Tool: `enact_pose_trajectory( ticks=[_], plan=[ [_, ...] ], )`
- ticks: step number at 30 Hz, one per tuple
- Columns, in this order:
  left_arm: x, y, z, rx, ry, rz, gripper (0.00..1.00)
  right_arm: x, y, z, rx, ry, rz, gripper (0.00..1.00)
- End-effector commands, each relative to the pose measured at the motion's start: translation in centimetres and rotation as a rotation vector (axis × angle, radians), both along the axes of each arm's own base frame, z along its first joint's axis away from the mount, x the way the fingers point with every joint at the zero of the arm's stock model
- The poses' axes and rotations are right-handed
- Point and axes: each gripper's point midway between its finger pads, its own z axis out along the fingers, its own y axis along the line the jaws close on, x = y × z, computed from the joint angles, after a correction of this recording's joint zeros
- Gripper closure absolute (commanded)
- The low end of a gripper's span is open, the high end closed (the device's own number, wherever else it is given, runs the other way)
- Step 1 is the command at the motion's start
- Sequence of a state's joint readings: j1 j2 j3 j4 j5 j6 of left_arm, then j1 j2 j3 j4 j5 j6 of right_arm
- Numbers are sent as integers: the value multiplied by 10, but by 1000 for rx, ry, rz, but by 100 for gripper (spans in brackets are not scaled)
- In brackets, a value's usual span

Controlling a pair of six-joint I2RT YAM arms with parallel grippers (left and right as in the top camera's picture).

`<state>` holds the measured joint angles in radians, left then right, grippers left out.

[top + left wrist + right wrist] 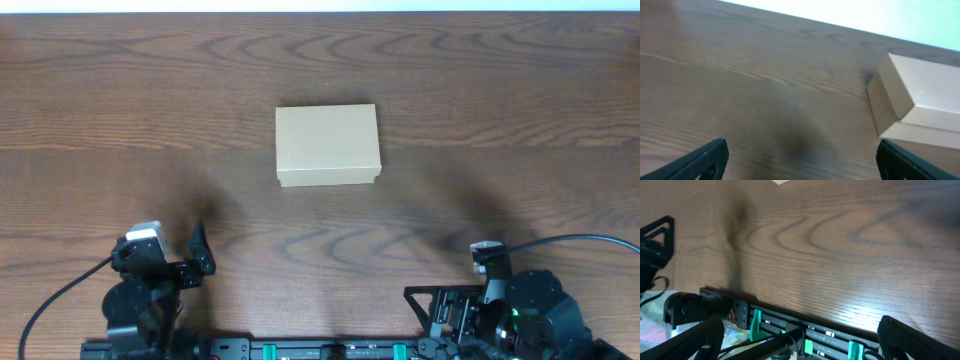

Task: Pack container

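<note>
Grippers both gape, holding nothing: the left gripper (801,161) hangs high over the table (520,90) with the box (328,145) ahead to its right, well apart; the right gripper (802,339) faces the rail (780,315) by the near edge. The box sits mid-table, lid shut (no items to pack show), likely centred so either arm reaches it.

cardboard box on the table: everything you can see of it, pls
The cardboard box is a small rectangular tan carton, plain and unmarked, matte like raw cardboard. Its lid is shut, with a flap seam running along the side that faces the arms. It lies flat near the middle of the wooden table, roughly square to its edges. Only the table touches it, and nothing sits on it.
</note>
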<state>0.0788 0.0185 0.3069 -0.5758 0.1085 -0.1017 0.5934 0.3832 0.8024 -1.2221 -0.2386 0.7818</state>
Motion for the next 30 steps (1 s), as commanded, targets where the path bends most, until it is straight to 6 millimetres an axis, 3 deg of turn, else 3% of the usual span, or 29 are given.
enact_pose_trajectory(
  ticks=[1,9,30],
  plan=[
    [5,4,-10,-30,-9,33,5,-2,1,0,10,8,0,1],
    [16,4,-48,-29,21,31,5,-2,1,0,10,9,0,1],
    [18,4,-45,-14,10,27,5,-2,1,0,10,8,0,1]
  ],
)
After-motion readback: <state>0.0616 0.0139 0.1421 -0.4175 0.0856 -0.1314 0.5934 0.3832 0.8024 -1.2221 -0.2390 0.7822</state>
